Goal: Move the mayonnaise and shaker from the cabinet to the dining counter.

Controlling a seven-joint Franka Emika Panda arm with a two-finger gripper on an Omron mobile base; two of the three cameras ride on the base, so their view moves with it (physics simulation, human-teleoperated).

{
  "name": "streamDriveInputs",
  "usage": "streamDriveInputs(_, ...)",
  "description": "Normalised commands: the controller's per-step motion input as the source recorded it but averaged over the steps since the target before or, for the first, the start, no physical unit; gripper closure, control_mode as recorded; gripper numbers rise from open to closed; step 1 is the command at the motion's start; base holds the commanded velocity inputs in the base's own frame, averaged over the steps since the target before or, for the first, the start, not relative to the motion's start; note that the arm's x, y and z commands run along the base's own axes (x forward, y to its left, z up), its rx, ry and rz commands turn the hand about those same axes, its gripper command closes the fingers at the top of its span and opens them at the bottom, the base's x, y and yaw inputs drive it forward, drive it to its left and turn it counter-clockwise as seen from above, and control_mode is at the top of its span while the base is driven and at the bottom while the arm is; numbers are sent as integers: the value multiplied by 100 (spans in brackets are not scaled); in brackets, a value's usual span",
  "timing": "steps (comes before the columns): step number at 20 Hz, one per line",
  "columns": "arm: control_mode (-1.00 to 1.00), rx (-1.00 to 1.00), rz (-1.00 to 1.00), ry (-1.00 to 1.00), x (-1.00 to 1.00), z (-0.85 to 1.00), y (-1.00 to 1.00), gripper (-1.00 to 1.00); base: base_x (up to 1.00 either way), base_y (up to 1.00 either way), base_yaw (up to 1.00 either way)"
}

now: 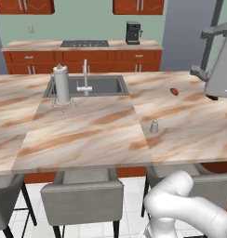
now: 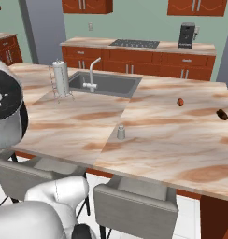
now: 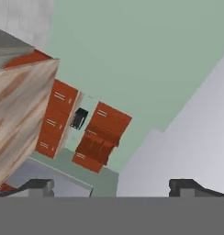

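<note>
The small grey shaker (image 1: 154, 126) (image 2: 121, 132) stands upright on the beige marble dining counter (image 1: 87, 135) (image 2: 172, 149), right of the sink and a short way in from the front edge. My gripper (image 3: 112, 186) is open with nothing between its dark fingertips (image 3: 38, 186). It is raised clear of the counter and looks, rolled sideways, across the room at the far green wall. Red-brown wall cabinets (image 1: 138, 5) (image 2: 197, 5) (image 3: 104, 133) hang on that wall, and I cannot tell which one is the task's cabinet. The mayonnaise is out of view.
A steel sink (image 1: 101, 86) (image 2: 106, 84) with faucet (image 1: 85, 76) is set in the counter, beside a tall grey cylinder on thin legs (image 1: 62, 86) (image 2: 60, 79). Two small brown items (image 2: 180, 101) (image 2: 222, 114) lie at the right. Grey stools (image 1: 83, 195) line the front edge.
</note>
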Motion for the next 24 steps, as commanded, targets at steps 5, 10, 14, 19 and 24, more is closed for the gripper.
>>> streamDriveInputs(5,-100,-86,-42,-59,45,-53,81,-100,0,0,0)
streamDriveInputs(10,-100,-66,-50,-40,96,-60,34,-100,0,0,0)
streamDriveInputs(14,-100,-48,-36,-21,95,-42,-11,-100,0,0,0)
streamDriveInputs(19,-100,-37,-29,-6,65,-32,-68,-100,0,0,0)
streamDriveInputs(24,-100,-13,-19,2,-1,-36,-100,-100,0,0,0)
